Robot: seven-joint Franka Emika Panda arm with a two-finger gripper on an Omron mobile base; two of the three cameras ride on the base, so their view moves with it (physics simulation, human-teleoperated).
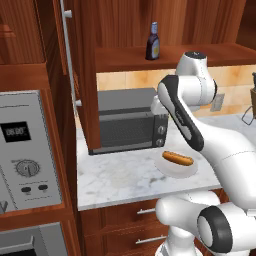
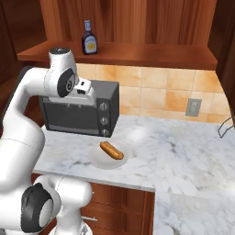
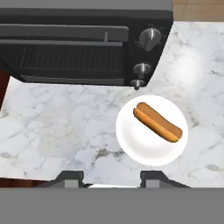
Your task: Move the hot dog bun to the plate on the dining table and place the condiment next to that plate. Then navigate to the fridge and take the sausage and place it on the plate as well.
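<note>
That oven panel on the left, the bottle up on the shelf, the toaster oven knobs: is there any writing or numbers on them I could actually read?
Oven panel display: pale digits, perhaps "00:00", too blurred to be sure.
Condiment label: yellowish patch, no legible words.
Toaster oven knobs: no readable markings.
Hot dog bun and its white dish: no text.
</note>
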